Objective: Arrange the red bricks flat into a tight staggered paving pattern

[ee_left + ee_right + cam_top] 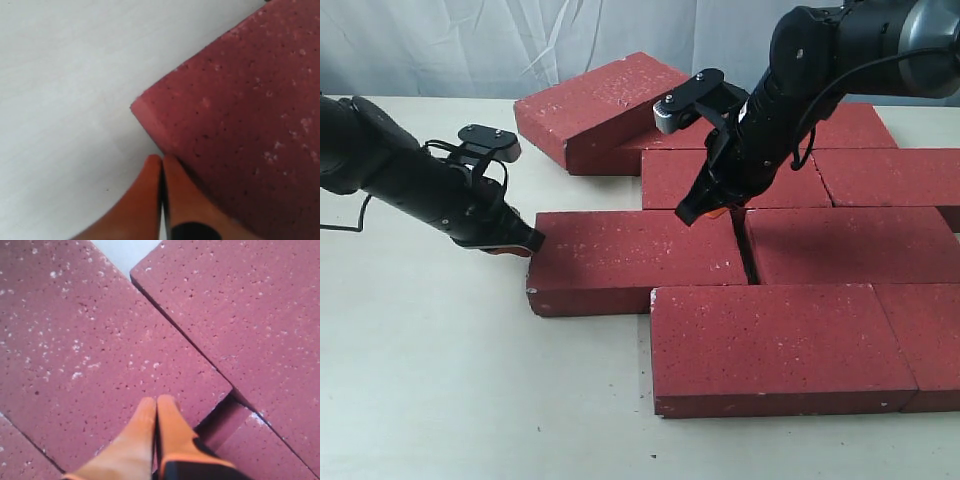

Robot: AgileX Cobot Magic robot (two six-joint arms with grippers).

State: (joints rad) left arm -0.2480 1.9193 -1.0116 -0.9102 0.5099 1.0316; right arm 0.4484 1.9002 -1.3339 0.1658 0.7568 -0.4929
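The red bricks [770, 345] lie flat on the pale table [430, 380] in staggered rows. The exception is one tilted brick [600, 105] at the back, which rests partly on top of a lower brick [620, 160].

The left hand [527, 241] is closed, its two orange fingers [147, 190] pressed together with nothing between them. The tips sit low, close to the table, right at the short end of the middle brick [635, 255], by its corner. In the left wrist view one finger runs along that brick's side. It looks to be touching, though this cannot be told for sure.

The right hand [704, 212] is closed too, its fingers [142, 427] side by side and holding nothing. The tips point down at the top face of the same middle brick, near the corner at its other end. Whether they press on the surface or hang just over it cannot be told.

Just beside these tips a narrow dark gap [750, 262] parts the middle brick from the neighbouring brick [850, 245] in the same row. Ahead of the tips, a tight seam runs between the middle brick and the back brick [740, 178], out to a patch of bare table.
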